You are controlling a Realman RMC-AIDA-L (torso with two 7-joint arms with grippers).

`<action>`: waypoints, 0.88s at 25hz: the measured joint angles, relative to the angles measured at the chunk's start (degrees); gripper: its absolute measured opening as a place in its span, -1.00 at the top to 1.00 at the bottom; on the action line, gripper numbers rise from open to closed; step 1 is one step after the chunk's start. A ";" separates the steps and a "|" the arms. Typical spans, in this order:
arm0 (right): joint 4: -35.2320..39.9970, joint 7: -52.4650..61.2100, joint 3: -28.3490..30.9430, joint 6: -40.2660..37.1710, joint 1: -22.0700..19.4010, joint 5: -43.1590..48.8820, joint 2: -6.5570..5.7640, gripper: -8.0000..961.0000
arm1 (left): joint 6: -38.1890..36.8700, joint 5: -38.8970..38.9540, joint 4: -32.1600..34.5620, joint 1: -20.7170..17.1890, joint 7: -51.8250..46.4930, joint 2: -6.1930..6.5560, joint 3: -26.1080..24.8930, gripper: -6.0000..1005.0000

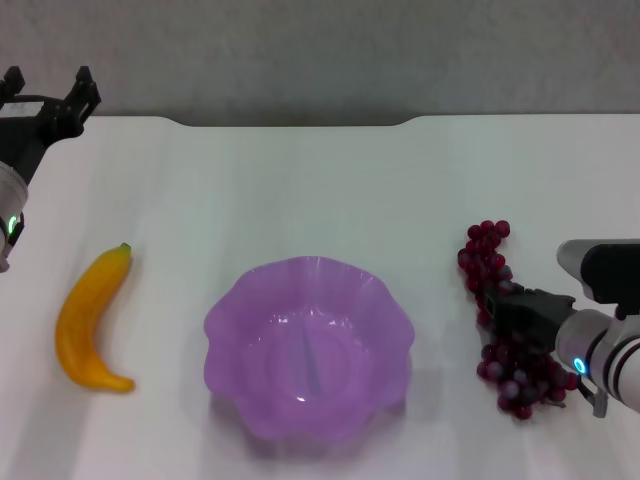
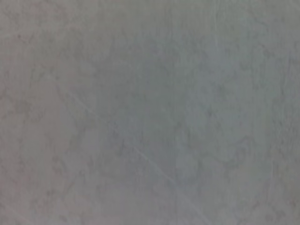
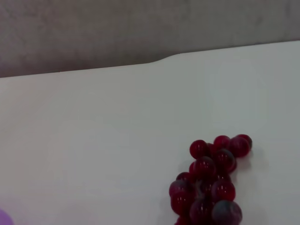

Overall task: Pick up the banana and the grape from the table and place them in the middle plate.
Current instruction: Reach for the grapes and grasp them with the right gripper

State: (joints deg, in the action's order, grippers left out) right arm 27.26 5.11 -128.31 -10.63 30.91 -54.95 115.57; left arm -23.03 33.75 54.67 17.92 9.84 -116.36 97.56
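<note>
The yellow banana point(image 1: 90, 320) lies on the white table point(image 1: 300, 190), left of the translucent purple middle plate point(image 1: 250, 330), which holds nothing. Right of the plate lies the dark red grape point(image 1: 485, 255) bunch, running from far to near. My right gripper point(image 1: 505, 312) sits low over the middle of the bunch and hides that part. The right wrist view shows the bunch's far end point(image 3: 208, 178) on the table. My left gripper point(image 1: 48, 88) is open and raised at the far left corner, well away from the banana. The left wrist view shows only a blank grey surface.
The table's far edge has a notch point(image 1: 295, 122) in front of a grey wall point(image 1: 320, 50). A sliver of the purple plate point(image 3: 3, 218) shows in the right wrist view. White tabletop stretches between the plate and each fruit.
</note>
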 joint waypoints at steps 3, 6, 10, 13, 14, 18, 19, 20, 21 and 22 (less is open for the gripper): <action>-0.09 0.07 -0.17 -0.18 -0.12 0.16 0.00 0.26 | 0.01 0.00 0.00 0.01 0.00 0.00 0.00 -0.65; 0.07 0.06 -1.45 -1.44 -0.38 0.44 -0.03 0.31 | 0.11 0.00 -0.01 0.01 0.00 0.00 0.00 -0.65; 0.09 0.21 -4.88 -4.06 -0.36 0.53 -0.14 0.31 | 0.26 0.00 -0.01 -0.13 0.00 0.02 0.00 -0.65; -0.20 0.24 -5.30 -4.87 -0.33 0.52 -0.13 0.31 | 0.30 -0.10 -0.01 -0.09 0.00 0.07 0.00 -0.65; -0.21 0.24 -5.33 -5.48 -0.53 0.52 -0.10 0.31 | 0.33 -0.16 -0.01 -0.09 0.01 0.08 0.00 -0.65; -0.37 0.25 -5.36 -6.90 -1.09 0.46 -0.06 0.32 | 0.44 -0.17 -0.06 -0.19 0.02 0.09 0.00 -0.65; -0.46 0.28 -5.36 -6.89 -1.08 0.41 -0.07 0.33 | 0.44 -0.14 -0.06 -0.19 0.02 0.09 0.00 -0.65; -0.53 0.31 -5.36 -6.77 -1.02 0.35 -0.10 0.34 | 0.45 -0.13 -0.06 -0.20 0.02 0.09 0.00 -0.65; -0.56 0.36 -5.36 -6.57 -0.91 0.32 -0.12 0.35 | 0.45 -0.12 -0.06 -0.19 0.02 0.09 0.00 -0.65; -0.56 0.36 -5.37 -6.45 -0.83 0.32 -0.12 0.36 | 0.45 -0.12 -0.06 -0.17 0.01 0.09 0.00 -0.65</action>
State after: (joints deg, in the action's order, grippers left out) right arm 26.71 5.47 -133.68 -17.08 30.08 -54.64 115.45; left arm -22.58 33.63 54.61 17.76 9.85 -116.27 97.56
